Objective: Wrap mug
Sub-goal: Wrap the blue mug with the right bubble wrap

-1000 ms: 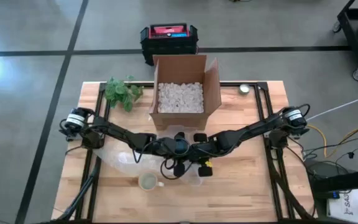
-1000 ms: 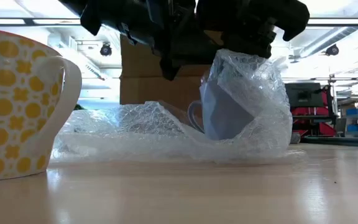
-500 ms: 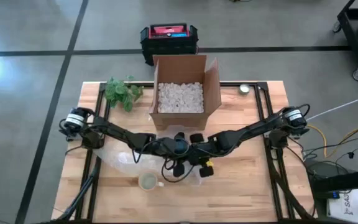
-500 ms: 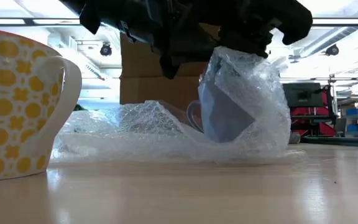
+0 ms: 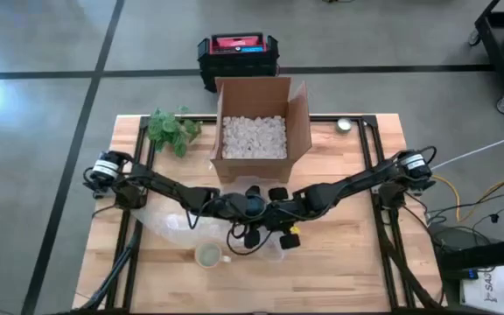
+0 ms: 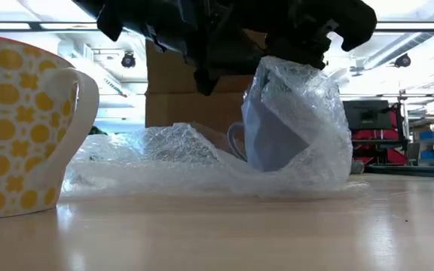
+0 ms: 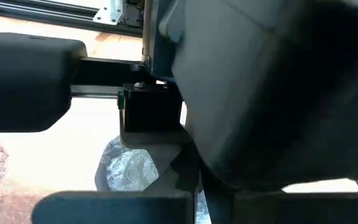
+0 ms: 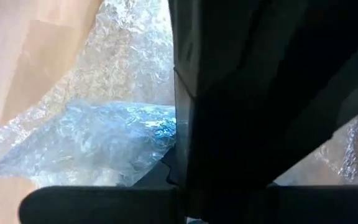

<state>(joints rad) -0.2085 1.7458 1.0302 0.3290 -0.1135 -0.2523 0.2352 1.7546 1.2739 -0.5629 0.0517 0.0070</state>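
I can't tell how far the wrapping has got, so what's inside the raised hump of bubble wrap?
A pale blue mug shows through the bubble wrap, handle toward the flat sheet. Its rim is covered by wrap and dark arms.

A: The pale blue ceramic mug (image 6: 273, 139) shows only dimly through the clear bubble wrap sheet (image 6: 202, 162); its rim is hidden.

B: The yellow-patterned white mug (image 6: 21, 124) is cut off at the left edge. Dark arm housings block both wrist views, so neither gripper's fingers can be judged.
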